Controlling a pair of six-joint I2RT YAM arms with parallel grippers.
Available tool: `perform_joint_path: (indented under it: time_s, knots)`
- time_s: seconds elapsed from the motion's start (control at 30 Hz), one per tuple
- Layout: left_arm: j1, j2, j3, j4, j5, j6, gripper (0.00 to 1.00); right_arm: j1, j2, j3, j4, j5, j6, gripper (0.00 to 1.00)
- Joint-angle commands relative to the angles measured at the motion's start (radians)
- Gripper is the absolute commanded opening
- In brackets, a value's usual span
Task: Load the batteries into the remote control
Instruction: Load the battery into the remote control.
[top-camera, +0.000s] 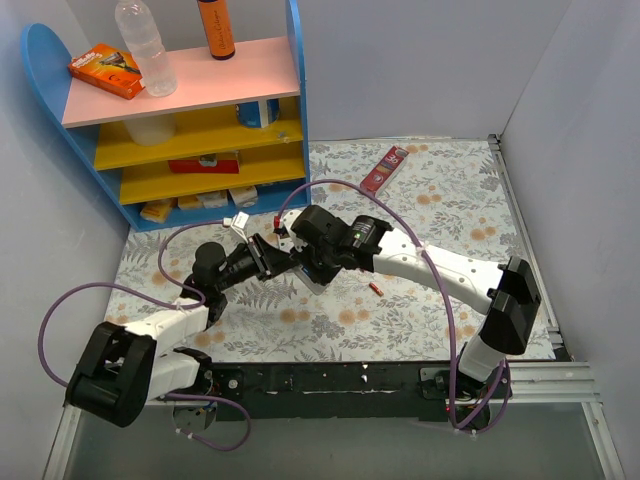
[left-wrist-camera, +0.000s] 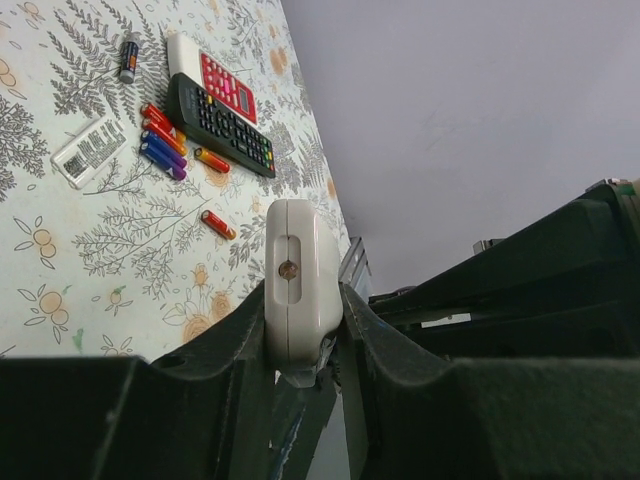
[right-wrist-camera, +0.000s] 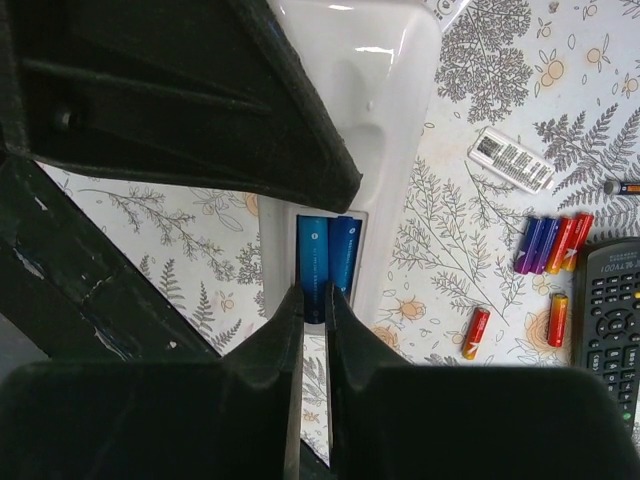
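My left gripper (top-camera: 262, 258) (left-wrist-camera: 303, 310) is shut on one end of the white remote control (left-wrist-camera: 300, 275), holding it above the table. In the right wrist view the remote (right-wrist-camera: 385, 150) shows its open back, with two blue batteries (right-wrist-camera: 327, 255) lying side by side in the compartment. My right gripper (top-camera: 300, 262) (right-wrist-camera: 314, 300) is shut, its tips at the end of the left blue battery. Loose batteries lie on the table: a red one (right-wrist-camera: 476, 333), an orange one (right-wrist-camera: 557, 320), and a blue, red and orange cluster (right-wrist-camera: 548, 245) (left-wrist-camera: 160, 140). One battery (top-camera: 376, 289) shows in the top view.
The white battery cover (right-wrist-camera: 511, 159) (left-wrist-camera: 88, 151) lies on the floral cloth. A black remote (left-wrist-camera: 220, 125) (right-wrist-camera: 610, 320) and a red-and-white remote (left-wrist-camera: 215, 80) lie beside the batteries. A blue shelf unit (top-camera: 200, 120) stands back left, a red box (top-camera: 385, 168) further back.
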Motion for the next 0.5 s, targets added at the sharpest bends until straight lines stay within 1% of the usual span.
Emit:
perform_joint_path:
  time_s: [0.0,0.03,0.3,0.4,0.43,0.47]
  knots:
    - [-0.012,0.004,-0.014,0.108,0.017,-0.093,0.0,0.001,0.03,0.049,-0.023,-0.002,-0.018,0.17]
    - [-0.012,0.007,-0.016,0.109,0.012,-0.099,0.0,0.001,0.028,0.049,-0.022,0.0,-0.019,0.2]
    - [-0.014,0.04,-0.036,0.15,0.003,-0.154,0.0,0.001,0.007,0.069,-0.023,0.009,-0.03,0.33]
    - [-0.014,0.048,-0.037,0.146,0.003,-0.151,0.0,0.001,-0.006,0.072,-0.022,0.011,-0.032,0.39]
    - [-0.012,0.051,-0.037,0.147,0.004,-0.151,0.0,0.003,-0.01,0.073,-0.02,0.009,-0.032,0.42]
    - [-0.014,0.053,-0.039,0.147,0.004,-0.152,0.0,0.001,-0.024,0.073,-0.014,0.005,-0.032,0.44]
